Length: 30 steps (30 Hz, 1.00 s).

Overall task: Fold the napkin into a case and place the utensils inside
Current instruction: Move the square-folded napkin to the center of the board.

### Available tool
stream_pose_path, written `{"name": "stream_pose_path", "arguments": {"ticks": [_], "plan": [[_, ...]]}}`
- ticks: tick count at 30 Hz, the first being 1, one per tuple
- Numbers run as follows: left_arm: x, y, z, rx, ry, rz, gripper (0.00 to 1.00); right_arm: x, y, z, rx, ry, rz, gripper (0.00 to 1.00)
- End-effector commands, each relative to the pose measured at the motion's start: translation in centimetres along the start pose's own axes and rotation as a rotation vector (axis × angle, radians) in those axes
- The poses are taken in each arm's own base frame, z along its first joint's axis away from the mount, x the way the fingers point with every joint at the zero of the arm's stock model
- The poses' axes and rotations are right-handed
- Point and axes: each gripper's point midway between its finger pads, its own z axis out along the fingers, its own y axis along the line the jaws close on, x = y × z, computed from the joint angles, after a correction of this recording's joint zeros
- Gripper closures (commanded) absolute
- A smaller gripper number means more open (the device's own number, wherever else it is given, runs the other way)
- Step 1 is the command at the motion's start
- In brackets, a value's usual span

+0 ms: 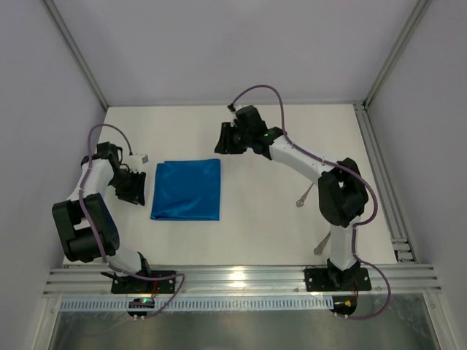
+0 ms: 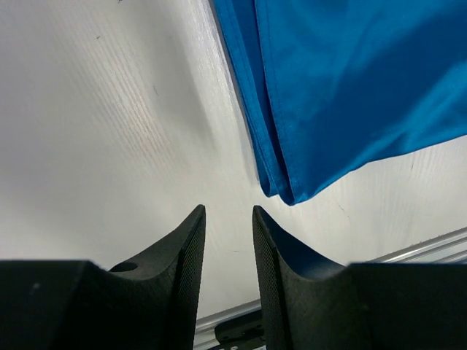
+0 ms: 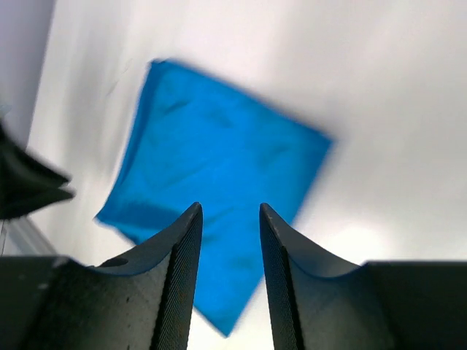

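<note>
While flat between parted, empty left fingers [image 2: 186,273] and right fingers [image 3: 182,273], napkin [image 1: 187,189] near-square, sides near-to-far and left-to-right.

Probably a robotics lab test cell: a plain white tabletop [image 1: 255,233] boxed in by bare pale walls [image 1: 219,44], grey aluminium frame rails [image 1: 241,275] along its edges, and a white-and-black left robot arm [image 1: 84,219] and matching right robot arm [image 1: 343,193] bolted at the near rail, trailing thin purple cables [image 1: 257,87].
</note>
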Motion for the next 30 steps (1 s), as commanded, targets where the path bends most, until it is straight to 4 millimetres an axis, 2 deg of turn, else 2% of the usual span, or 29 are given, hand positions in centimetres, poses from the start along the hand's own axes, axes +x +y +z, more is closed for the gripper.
{"name": "stream_pose_path", "arguments": {"ticks": [1,2,4,5,6,7,8,10,12,18,20,24,27,29,30], "plan": [[-0.7,-0.9,-1.8,0.024,-0.042,0.023,0.65,0.9,-5.9,1.3,0.067,0.034,0.179,0.59],[-0.6,-1.0,-1.8,0.027,-0.037,0.024,0.65,0.6,-7.6,2.0,0.055,0.035,0.221,0.59],[-0.4,-1.1,-1.8,0.031,-0.032,0.024,0.64,0.7,-8.6,2.9,0.037,0.038,0.296,0.59],[-0.2,-1.2,-1.7,0.035,-0.025,0.025,0.65,0.0,-8.9,3.5,0.019,0.019,0.313,0.58],[-0.1,-1.2,-1.7,0.037,-0.024,0.021,0.64,0.7,-9.9,4.4,0.015,0.039,0.369,0.58],[-0.1,-1.3,-1.6,0.042,-0.025,0.022,0.64,0.2,-9.8,5.0,-0.014,0.022,0.382,0.58],[0.1,-1.4,-1.5,0.045,-0.022,0.02,0.64,0.9,-10.3,6.0,-0.019,0.037,0.402,0.58],[0.1,-1.6,-1.5,0.05,-0.025,0.022,0.64,0.8,-9.8,6.9,-0.065,0.04,0.422,0.58],[0.4,-1.6,-1.3,0.054,-0.018,0.021,0.64,1.7,-10.3,7.8,-0.067,0.056,0.444,0.58],[1.0,-1.7,-0.9,0.059,-0.001,0.02,0.64,3.1,-10.9,8.5,-0.056,0.068,0.467,0.58],[0.9,-1.7,-0.9,0.061,-0.002,0.018,0.64,2.9,-10.8,8.9,-0.072,0.058,0.463,0.58],[0.8,-1.7,-1.0,0.057,-0.006,0.022,0.64,3.7,-11.4,9.6,-0.039,0.066,0.489,0.7],[0.8,-1.9,-1.3,0.067,-0.009,0.027,0.64,3.7,-11.6,9.8,-0.036,0.059,0.497,0.91],[0.8,-2.1,-1.5,0.077,-0.011,0.038,0.65,3.1,-11.3,9.3,-0.036,0.04,0.491,0.96],[0.7,-2.3,-1.7,0.081,-0.022,0.043,0.65,3.6,-11.6,9.1,-0.023,0.041,0.495,0.96]]}}
